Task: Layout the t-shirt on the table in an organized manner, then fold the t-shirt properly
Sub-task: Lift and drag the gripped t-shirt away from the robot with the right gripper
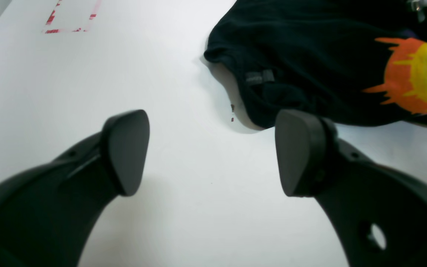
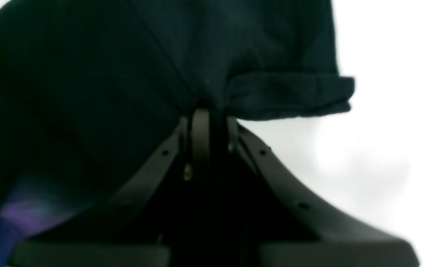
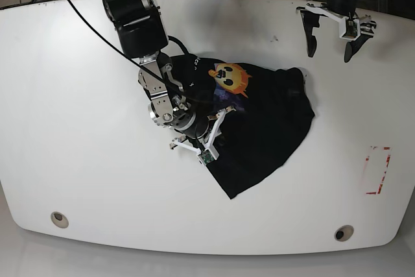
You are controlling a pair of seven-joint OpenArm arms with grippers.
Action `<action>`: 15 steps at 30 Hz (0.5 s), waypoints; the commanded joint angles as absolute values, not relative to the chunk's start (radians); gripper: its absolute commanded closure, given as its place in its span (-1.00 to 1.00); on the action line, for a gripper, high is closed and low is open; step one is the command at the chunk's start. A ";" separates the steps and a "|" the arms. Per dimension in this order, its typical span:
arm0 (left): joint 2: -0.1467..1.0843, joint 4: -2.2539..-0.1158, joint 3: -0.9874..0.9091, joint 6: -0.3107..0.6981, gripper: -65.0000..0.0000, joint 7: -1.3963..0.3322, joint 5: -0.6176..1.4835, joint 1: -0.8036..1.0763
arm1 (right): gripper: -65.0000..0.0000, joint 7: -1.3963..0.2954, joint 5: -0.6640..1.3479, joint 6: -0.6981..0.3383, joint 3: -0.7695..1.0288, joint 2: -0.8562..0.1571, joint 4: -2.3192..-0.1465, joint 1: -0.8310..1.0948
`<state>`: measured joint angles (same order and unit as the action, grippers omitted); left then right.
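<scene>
T-shirt (image 3: 259,128) crumpled (print up), table (image 3: 78,160)

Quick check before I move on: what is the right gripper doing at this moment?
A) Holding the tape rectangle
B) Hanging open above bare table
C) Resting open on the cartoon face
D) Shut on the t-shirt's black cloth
D: in the right wrist view the right gripper has its jaws pressed together with a bunch of the t-shirt pinched between them, on the table.
</scene>
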<state>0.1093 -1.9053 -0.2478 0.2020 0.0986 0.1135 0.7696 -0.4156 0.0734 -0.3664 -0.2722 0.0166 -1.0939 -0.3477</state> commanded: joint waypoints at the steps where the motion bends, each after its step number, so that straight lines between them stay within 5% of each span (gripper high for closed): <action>1: 0.114 -1.920 -0.251 0.199 -0.54 0.128 0.120 0.779 | 1.00 -0.414 0.076 -0.369 -0.271 0.016 -1.214 -0.344; 15: 0.133 -1.919 -0.217 0.200 -0.54 0.116 0.120 0.785 | 1.00 -0.536 0.084 -0.372 -0.242 -0.065 -1.635 -0.283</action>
